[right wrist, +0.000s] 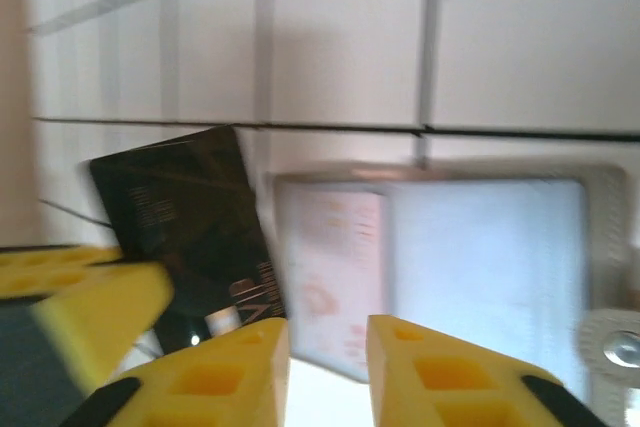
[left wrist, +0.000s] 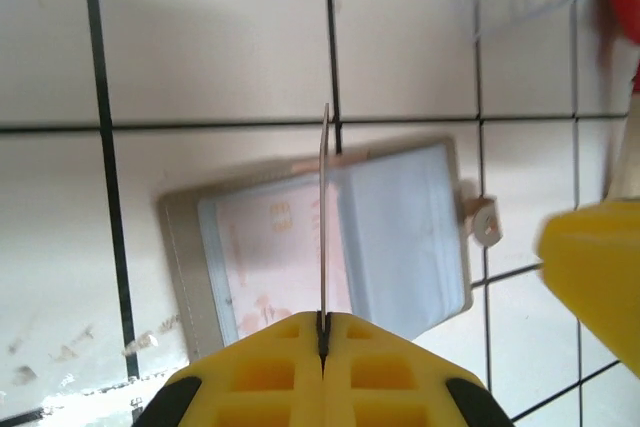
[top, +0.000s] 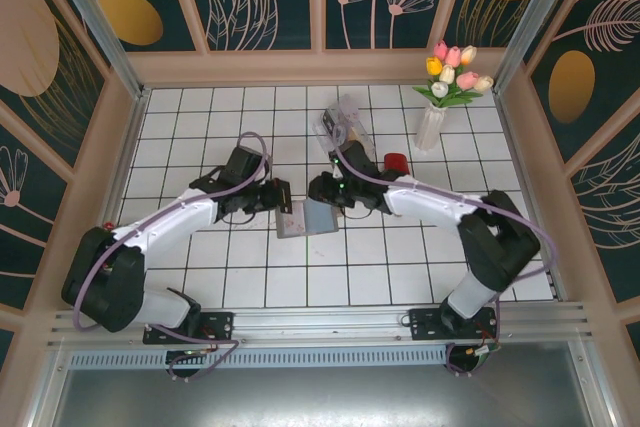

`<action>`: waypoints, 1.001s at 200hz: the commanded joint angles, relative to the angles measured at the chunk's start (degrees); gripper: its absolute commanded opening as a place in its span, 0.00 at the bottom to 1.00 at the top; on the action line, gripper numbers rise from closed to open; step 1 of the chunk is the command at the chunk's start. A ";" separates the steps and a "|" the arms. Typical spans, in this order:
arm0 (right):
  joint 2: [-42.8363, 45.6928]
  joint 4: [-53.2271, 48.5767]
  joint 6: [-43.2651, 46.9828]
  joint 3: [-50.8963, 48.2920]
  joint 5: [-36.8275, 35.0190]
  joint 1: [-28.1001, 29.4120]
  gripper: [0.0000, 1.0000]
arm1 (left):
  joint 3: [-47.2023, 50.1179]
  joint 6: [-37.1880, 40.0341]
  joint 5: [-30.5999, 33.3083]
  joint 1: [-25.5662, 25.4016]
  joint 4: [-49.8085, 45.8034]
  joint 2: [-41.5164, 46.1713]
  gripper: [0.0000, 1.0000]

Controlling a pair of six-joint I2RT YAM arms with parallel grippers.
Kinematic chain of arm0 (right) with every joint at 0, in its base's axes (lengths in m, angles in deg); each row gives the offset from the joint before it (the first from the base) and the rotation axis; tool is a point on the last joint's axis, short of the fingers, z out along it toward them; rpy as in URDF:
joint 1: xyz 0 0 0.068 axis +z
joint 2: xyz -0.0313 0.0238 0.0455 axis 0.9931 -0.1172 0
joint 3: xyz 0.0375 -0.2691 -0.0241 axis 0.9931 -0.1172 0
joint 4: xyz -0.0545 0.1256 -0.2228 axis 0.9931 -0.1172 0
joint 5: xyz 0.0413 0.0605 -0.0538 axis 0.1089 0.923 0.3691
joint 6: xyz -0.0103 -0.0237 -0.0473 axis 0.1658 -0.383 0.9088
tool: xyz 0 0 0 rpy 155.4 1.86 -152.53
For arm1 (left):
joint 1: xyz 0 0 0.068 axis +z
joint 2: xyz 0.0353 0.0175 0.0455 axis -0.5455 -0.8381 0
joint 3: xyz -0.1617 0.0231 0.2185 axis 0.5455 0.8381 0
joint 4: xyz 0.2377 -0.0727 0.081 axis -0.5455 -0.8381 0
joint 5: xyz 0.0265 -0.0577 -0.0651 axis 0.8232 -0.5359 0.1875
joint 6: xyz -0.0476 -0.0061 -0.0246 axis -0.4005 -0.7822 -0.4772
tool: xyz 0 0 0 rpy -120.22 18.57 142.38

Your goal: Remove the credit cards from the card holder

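The card holder [top: 308,218] lies open on the white tiles between both arms. In the left wrist view the card holder [left wrist: 400,227] shows a pink-printed card [left wrist: 265,257] in one clear pocket. My left gripper [left wrist: 323,319] is shut on a thin credit card [left wrist: 325,197], seen edge-on and standing above the holder. From the right wrist, that same credit card [right wrist: 185,222] looks black and sits just left of the card holder [right wrist: 480,257]. My right gripper [right wrist: 328,332] is open over the holder's far edge, with nothing between its fingers.
A clear plastic box [top: 345,125] stands behind the holder, and a small red object [top: 397,160] sits to its right. A white vase of tulips [top: 440,97] is at the back right. Wooden walls border the tiled floor.
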 commanded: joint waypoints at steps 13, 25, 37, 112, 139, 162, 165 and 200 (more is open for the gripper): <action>7.79 10.64 1.23 -1.80 5.43 -3.22 0.43 | -4.14 -1.41 -1.62 0.54 1.94 4.30 0.00; 10.35 15.25 1.62 -4.24 7.04 -4.61 0.51 | -4.03 -3.95 -4.40 0.53 6.69 5.25 0.01; 13.08 19.65 1.63 -6.75 7.68 -6.06 0.59 | -3.45 -6.27 -6.79 0.56 12.50 5.59 0.01; 14.67 38.59 -11.96 -13.17 20.20 -15.80 0.84 | -1.88 -21.05 -18.37 0.56 38.48 4.76 0.02; 11.73 46.67 -18.08 -12.93 24.67 -16.13 0.81 | -1.36 -24.61 -21.25 0.54 42.83 5.15 0.03; 9.98 53.92 -22.52 -12.69 27.45 -15.92 0.73 | -0.78 -27.31 -22.04 0.55 45.60 5.08 0.03; 9.81 54.72 -23.01 -12.61 27.67 -15.91 0.71 | -0.74 -27.57 -22.04 0.56 45.87 5.10 0.03; 8.65 61.32 -26.67 -13.62 28.46 -15.40 0.49 | -0.29 -30.61 -20.41 0.56 47.25 4.99 0.01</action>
